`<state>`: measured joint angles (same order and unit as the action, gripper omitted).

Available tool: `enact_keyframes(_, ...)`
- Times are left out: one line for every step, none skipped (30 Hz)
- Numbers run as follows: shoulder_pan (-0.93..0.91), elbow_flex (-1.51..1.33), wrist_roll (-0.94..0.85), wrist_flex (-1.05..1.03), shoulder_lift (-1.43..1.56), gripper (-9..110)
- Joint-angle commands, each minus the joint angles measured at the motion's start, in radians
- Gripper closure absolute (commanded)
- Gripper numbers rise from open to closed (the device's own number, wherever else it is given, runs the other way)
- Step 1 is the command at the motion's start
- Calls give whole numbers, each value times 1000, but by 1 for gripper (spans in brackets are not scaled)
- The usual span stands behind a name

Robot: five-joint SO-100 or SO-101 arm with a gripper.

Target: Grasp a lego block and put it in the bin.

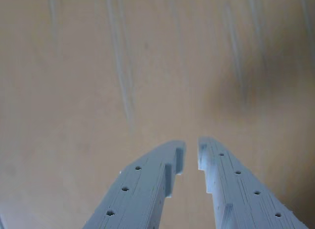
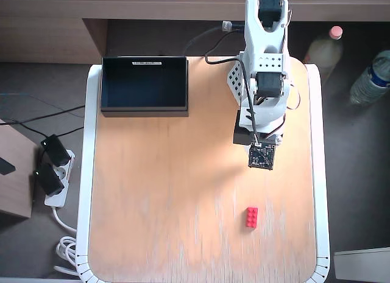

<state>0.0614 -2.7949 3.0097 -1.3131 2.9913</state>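
The lego block [image 2: 251, 216], a small red studded brick, lies on the wooden table toward the lower right in the overhead view. The bin [image 2: 144, 110], a black low-walled box with a white label strip, stands at the table's upper left. The white arm [image 2: 262, 82] is folded near the table's upper right, its wrist camera board [image 2: 261, 156] about a hand's width above the block in the picture. In the wrist view my gripper [image 1: 192, 149] points at bare wood, its grey fingertips [image 1: 172, 155] nearly together with only a narrow slit and nothing between them. Block and bin are out of the wrist view.
Two bottles [image 2: 323, 48] [image 2: 370, 76] stand off the table's right side. A power strip with plugs [image 2: 52, 173] and cables lie on the floor to the left. The table has a white rim [image 2: 88, 173] with rounded corners.
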Motion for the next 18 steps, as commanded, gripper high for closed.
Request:
enact_keyframes(12, 255, 3, 9, -213, 101)
enact_keyframes(12, 291, 6, 9, -258, 101)
enact_keyframes(12, 321, 9, 11, -296, 101)
enact_keyframes(14, 351, 11, 14, -331, 101)
enact_keyframes(14, 383, 12, 15, -371, 101)
enact_keyframes(14, 416, 15, 17, -413, 101)
enact_keyframes(9, 451, 17, 21, -457, 101)
enact_keyframes(5, 482, 20, 31, -497, 101)
enact_keyframes(-3, 511, 26, 40, -540, 101)
enact_keyframes(-11, 540, 32, 49, -583, 101)
enact_keyframes(-20, 566, 38, 63, -626, 101)
enact_keyframes(-28, 591, 44, 72, -667, 100)
enact_keyframes(-37, 612, 51, 86, -707, 100)
enact_keyframes(-48, 626, 55, 112, -742, 99)
enact_keyframes(-61, 635, 63, 140, -773, 99)
enact_keyframes(-75, 641, 71, 169, -801, 98)
enact_keyframes(-87, 643, 77, 198, -825, 98)
enact_keyframes(-100, 644, 80, 227, -848, 98)
